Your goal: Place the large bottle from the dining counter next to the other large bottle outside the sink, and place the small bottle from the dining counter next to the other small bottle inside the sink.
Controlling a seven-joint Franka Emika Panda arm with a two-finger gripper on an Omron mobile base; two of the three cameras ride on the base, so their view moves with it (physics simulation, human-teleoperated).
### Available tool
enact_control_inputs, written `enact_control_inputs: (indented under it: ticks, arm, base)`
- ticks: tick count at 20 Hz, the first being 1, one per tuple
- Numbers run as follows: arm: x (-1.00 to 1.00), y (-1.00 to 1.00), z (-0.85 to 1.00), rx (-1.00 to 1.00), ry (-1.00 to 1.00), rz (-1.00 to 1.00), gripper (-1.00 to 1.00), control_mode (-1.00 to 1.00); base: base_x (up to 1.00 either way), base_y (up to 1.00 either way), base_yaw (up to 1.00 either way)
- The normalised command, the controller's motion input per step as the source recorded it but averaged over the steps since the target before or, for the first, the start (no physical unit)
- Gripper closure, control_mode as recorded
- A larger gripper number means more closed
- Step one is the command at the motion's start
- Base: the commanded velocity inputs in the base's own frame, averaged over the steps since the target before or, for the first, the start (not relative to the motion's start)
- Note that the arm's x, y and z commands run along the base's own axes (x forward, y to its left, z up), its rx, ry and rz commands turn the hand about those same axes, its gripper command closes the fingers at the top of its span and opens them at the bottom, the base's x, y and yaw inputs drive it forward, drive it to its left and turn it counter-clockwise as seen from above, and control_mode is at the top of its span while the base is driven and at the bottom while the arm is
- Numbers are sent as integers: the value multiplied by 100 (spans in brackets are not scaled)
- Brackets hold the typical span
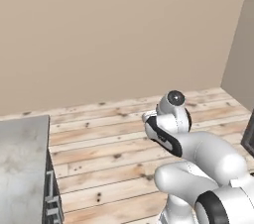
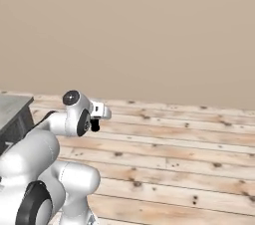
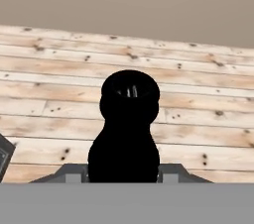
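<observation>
A black bottle (image 3: 129,129) with a round open mouth stands up between my fingers in the hand view, seen from close behind. My gripper (image 3: 126,172) is shut on its lower body, with grey fingertips (image 3: 72,172) showing on either side. In the right base view the hand (image 2: 97,113) is held out over the wooden floor with the dark bottle (image 2: 94,125) just below it. The left base view shows the hand (image 1: 149,117) tucked in front of the folded arm. I cannot tell whether this is the large or the small bottle. The sink and the other bottles are out of view.
A grey counter top (image 1: 22,163) with drawers beneath it fills the lower left of the left base view, and its corner (image 2: 12,102) shows at the left of the right base view. Wooden floor (image 2: 174,159) and a beige wall (image 1: 124,29) lie ahead. A dark object (image 1: 248,139) sits at the right edge.
</observation>
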Motion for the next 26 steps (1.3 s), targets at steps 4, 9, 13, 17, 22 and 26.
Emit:
enact_control_inputs:
  ticks: [4, 9, 13, 17, 22, 26]
  arm:
    - [0, 0, 0, 0, 0, 0, 100, 100]
    - [0, 0, 0, 0, 0, 0, 100, 100]
    - [0, 0, 0, 0, 0, 0, 100, 100]
    - [0, 0, 0, 0, 0, 0, 100, 100]
    - [0, 0, 0, 0, 0, 0, 100, 100]
    - [0, 0, 0, 0, 0, 0, 100, 100]
  base:
    - [-28, -39, -27]
    - [-11, -37, -41]
    - [-1, -36, -49]
    - [0, -41, -48]
    - [6, -52, -40]
    - [7, -62, -38]
